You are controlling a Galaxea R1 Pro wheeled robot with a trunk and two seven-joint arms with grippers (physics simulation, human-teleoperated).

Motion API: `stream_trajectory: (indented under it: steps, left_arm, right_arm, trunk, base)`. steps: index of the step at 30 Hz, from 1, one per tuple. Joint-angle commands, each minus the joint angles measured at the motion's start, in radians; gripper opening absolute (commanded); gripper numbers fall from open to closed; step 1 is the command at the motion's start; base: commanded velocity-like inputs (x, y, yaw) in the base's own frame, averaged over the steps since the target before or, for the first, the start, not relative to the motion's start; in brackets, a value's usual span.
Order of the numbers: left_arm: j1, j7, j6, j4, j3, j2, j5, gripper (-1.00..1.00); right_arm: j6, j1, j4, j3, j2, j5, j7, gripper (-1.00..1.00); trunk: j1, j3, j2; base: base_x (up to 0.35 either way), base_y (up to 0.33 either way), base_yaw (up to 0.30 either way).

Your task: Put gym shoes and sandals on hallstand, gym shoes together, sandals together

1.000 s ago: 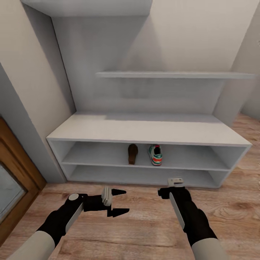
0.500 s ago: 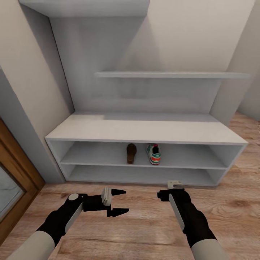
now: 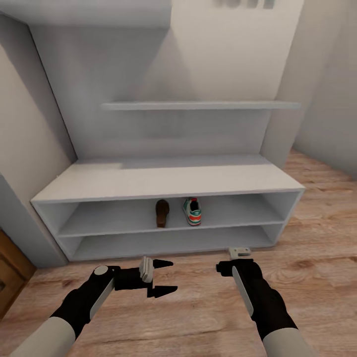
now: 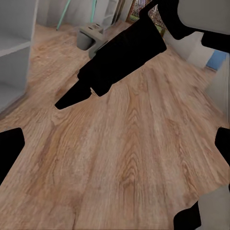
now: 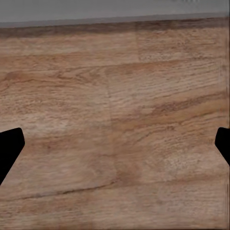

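The corridor floor (image 3: 198, 312) spreads in warm brown wood-grain planks across the lower part of the head view, running on to the right past the end of the rack. Standing on it against the pale wall is the hallstand (image 3: 168, 177), a wide light-grey unit with a flat bench top, two long open cubby tiers beneath, and two staggered slab shelves above. At the far left edge a strip of brown door frame (image 3: 12, 270) meets the floor.

Both arms reach forward over the planks in front of the rack. The left gripper (image 3: 161, 277) points sideways toward the middle, its two black pointed fingers spread apart and holding nothing. In the left wrist view the dark right gripper crosses above bare planks. The right gripper (image 3: 240, 253) points down at the floor just before the rack's base; in the right wrist view its dark fingertips (image 5: 9, 148) sit at opposite edges with only wood grain between them, so it is spread wide and empty.

In the upper cubby tier, near its middle, sit one brown sandal (image 3: 161, 212) and, just to its right, one white gym shoe (image 3: 193, 211) with green stripes and red at the heel. They stand close together but apart.
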Motion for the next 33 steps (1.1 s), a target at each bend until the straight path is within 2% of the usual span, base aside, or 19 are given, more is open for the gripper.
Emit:
stream_trajectory:
  steps: [1,17,33]
  left_arm:
    - [-0.001,0.001,-0.001,0.0,-0.005,0.002,0.007,1.0]
    - [-0.001,0.002,-0.001,0.0,-0.005,0.001,0.007,1.0]
    - [-0.001,0.002,-0.001,0.001,-0.004,0.001,0.009,1.0]
  right_arm:
    - [0.004,0.0,-0.001,0.001,0.0,-0.001,-0.005,1.0]
    - [0.004,0.0,0.0,0.001,0.0,-0.001,-0.006,1.0]
    - [0.004,0.0,0.0,0.001,0.0,-0.001,-0.006,1.0]
  trunk:
    - [-0.001,0.004,0.0]
    - [-0.008,0.081,0.004]
    - [-0.008,0.099,0.004]
  base:
    - [0.0,0.0,-0.283]
    - [0.0,0.0,-0.274]
    - [0.006,0.0,-0.254]
